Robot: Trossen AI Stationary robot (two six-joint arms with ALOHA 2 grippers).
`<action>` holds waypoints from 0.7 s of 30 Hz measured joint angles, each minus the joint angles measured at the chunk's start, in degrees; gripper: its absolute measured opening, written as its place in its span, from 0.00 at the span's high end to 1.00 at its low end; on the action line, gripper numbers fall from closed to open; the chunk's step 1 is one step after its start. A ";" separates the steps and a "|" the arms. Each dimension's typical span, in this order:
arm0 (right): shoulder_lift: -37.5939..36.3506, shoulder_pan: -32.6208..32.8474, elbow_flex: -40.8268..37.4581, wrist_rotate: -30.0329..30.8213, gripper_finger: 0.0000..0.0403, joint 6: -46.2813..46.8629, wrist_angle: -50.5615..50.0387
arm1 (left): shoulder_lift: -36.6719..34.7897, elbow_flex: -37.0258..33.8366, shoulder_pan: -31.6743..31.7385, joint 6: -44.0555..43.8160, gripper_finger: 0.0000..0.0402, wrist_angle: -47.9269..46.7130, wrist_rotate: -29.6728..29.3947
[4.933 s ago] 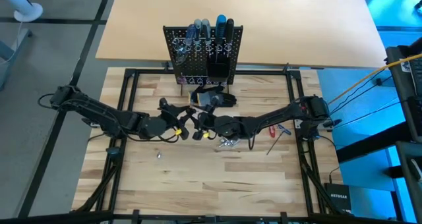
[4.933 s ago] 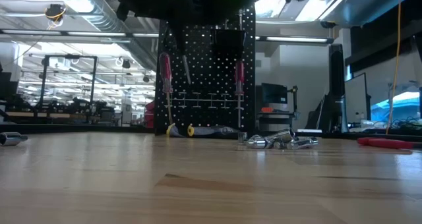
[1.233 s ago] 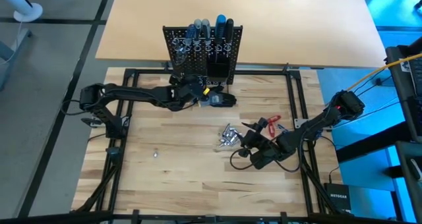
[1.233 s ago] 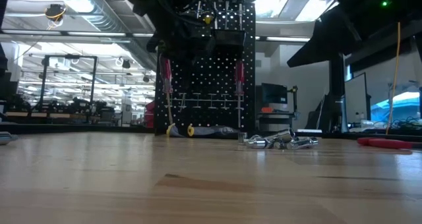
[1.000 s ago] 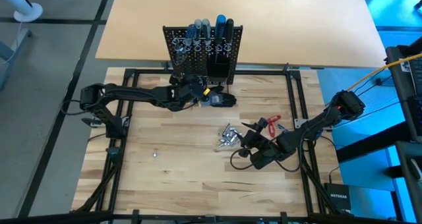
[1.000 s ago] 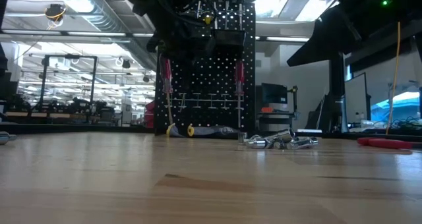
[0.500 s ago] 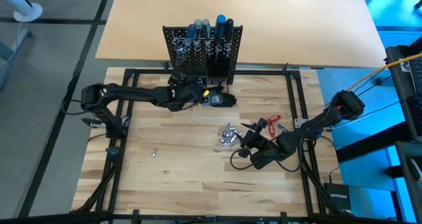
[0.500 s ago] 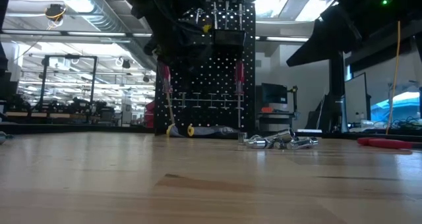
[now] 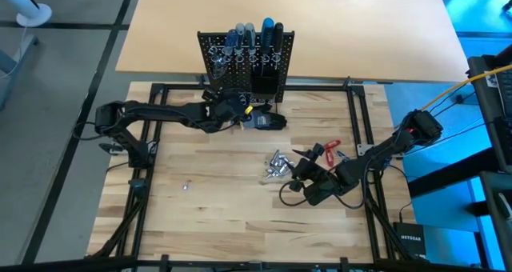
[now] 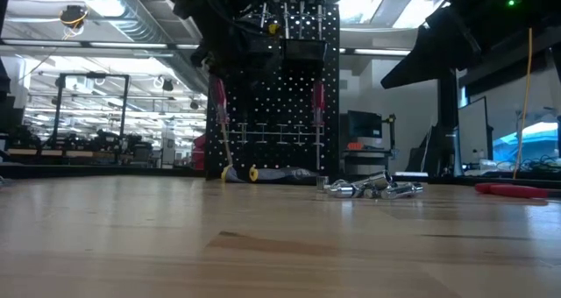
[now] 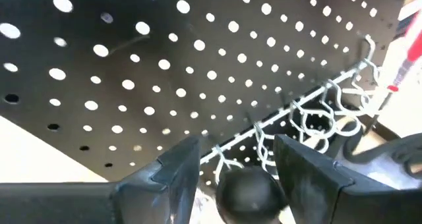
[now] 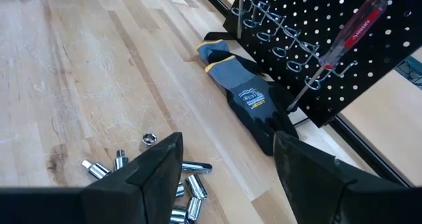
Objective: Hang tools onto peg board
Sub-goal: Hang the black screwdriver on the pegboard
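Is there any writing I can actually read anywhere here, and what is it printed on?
"NETGEAR": on the black box at the table's near right corner, high view.
White logo on the glove: too blurred to read.
Print on the red screwdriver handle: too small to read.
Nothing else is legible.

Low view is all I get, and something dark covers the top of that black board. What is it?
Observer: The left gripper, close up against the front of the peg board.
Operator: Is it holding something?
Observer: No. Its fingers are open, with a round black handle between them, next to the rings.
Operator: And the other arm?
Observer: The right gripper hangs open over the table beside the silver pieces.
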 joint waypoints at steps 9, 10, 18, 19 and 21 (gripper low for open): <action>0.00 0.00 0.00 -0.02 0.42 0.00 0.13 | -1.01 0.00 -0.68 5.63 0.55 5.09 -0.03; 0.00 0.00 0.00 0.00 0.42 0.00 0.11 | -1.51 0.00 -0.93 5.99 0.55 4.98 -0.03; 0.00 0.00 0.00 -0.35 0.42 0.00 0.03 | -6.95 0.04 -4.85 6.58 0.55 2.59 2.55; 0.00 -0.02 0.00 -0.57 0.42 0.00 0.09 | -7.50 0.07 -5.24 6.02 0.55 1.76 4.05; 0.00 -0.01 0.00 -0.58 0.42 -0.01 0.09 | -8.10 0.09 -5.77 3.89 0.57 -1.18 8.01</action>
